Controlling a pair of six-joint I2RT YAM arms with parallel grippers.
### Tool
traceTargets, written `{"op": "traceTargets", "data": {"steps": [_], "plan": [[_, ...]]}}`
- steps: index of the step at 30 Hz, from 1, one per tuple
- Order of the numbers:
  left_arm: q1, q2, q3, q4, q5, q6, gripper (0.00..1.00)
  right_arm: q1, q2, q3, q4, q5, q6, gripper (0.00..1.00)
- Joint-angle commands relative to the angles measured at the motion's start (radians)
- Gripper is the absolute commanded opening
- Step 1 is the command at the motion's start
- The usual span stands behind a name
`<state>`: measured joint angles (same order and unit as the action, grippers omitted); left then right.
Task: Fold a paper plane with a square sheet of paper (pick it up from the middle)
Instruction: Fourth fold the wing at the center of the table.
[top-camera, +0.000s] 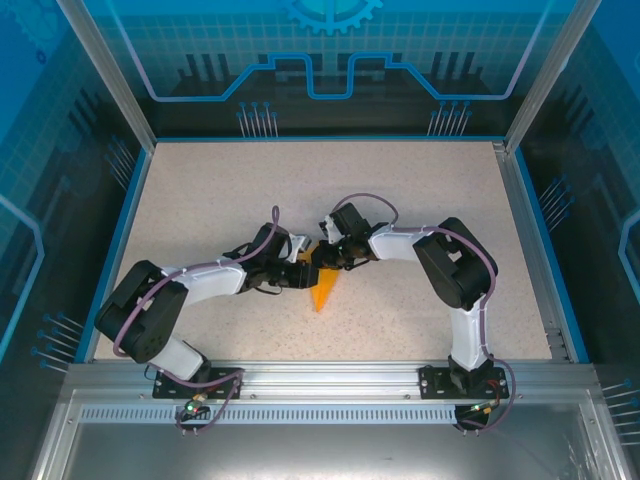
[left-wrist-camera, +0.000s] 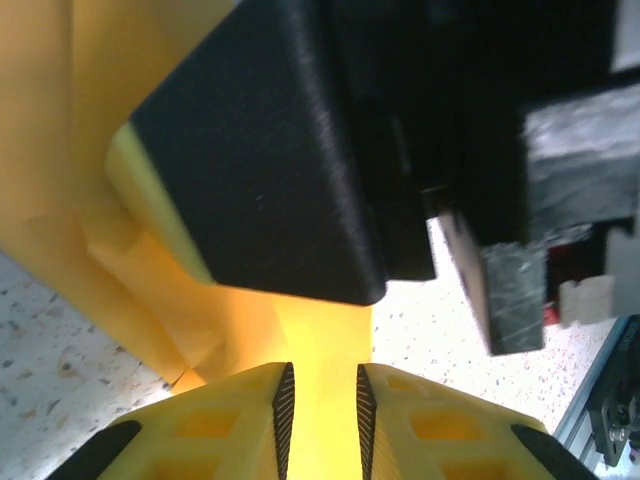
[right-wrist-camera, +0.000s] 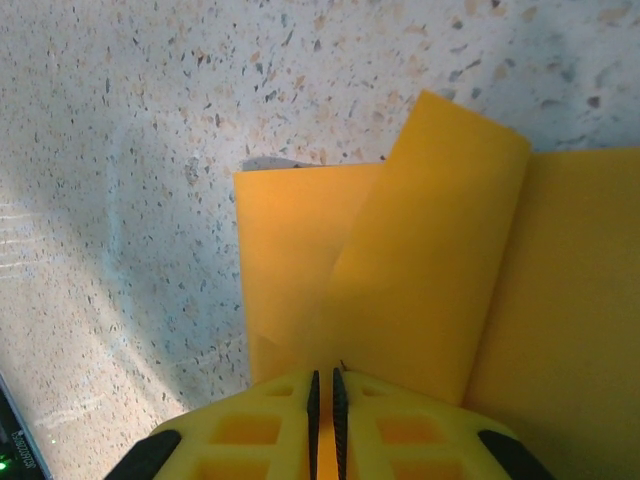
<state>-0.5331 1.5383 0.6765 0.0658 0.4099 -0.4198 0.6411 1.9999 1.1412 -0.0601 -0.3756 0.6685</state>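
Right jaws pinching folded orange paper (right-wrist-camera: 420, 260); left jaws narrowly apart over it; overhead, its sharp tip juts clear

Sheet of paper (right-wrist-camera: 440, 300) smooth, matt; table (right-wrist-camera: 130, 150) speckled, matt; right pincer fingers (right-wrist-camera: 250, 430) plastic.

Your speckled table (top-camera: 200, 200) carries the folded orange paper (top-camera: 325, 292) near the table's middle, its tip toward the table's front edge
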Motion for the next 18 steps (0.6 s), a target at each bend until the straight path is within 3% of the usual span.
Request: {"op": "traceTargets", "data": {"steps": [1, 9, 18], "plan": [[-0.013, 0.011, 0.012, 0.050, 0.044, 0.000, 0.26, 0.021, 0.033, 0.022, -0.050, -0.015, -0.004, 0.15], [-0.030, 0.079, 0.036, -0.007, 0.040, 0.073, 0.21, 0.020, 0.035, 0.026, -0.047, -0.035, 0.005, 0.15], [-0.031, 0.090, 0.025, 0.020, -0.070, 0.072, 0.18, 0.021, 0.021, 0.025, -0.066, -0.029, -0.001, 0.15]]}}
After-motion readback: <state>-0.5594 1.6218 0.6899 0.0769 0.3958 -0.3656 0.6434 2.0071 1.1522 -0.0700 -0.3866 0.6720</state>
